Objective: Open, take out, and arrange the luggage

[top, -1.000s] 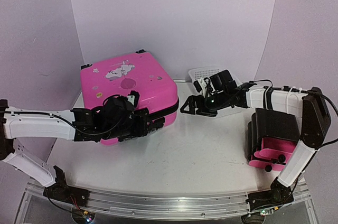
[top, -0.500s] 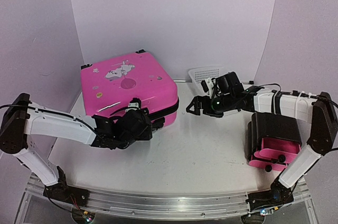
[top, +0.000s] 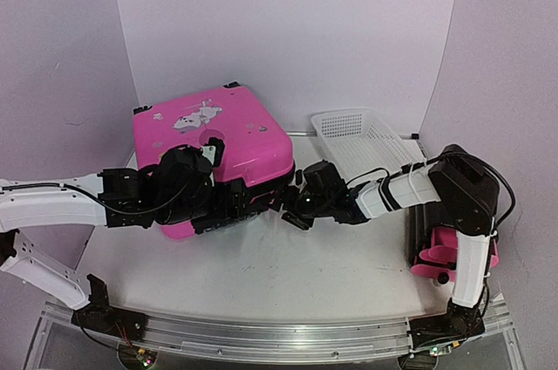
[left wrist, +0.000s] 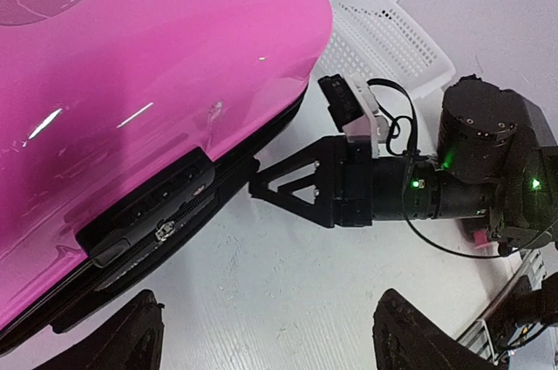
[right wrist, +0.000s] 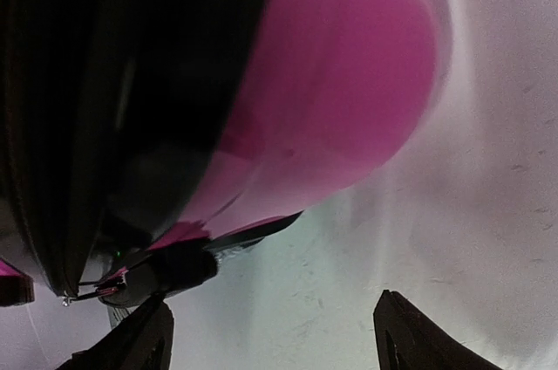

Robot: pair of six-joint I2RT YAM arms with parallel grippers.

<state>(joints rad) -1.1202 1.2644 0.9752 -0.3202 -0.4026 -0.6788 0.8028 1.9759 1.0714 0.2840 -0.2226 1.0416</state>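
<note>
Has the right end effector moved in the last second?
Yes. The right end effector swung leftward from the white basket to the near corner of the luggage.

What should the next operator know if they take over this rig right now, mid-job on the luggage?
Left pincer: open, empty, raised well over the table in front of the luggage.
Right pincer: open, empty, tips close to the zipper band at the luggage's right front corner; I cannot tell whether they touch it.
Luggage: flat on the table, sticker lid up, closed.
White basket and black cabinet stand to its right.
Done: both arms brought to the zipper side.
Left: unzip, lift the lid, take out the contents, arrange them.
</note>
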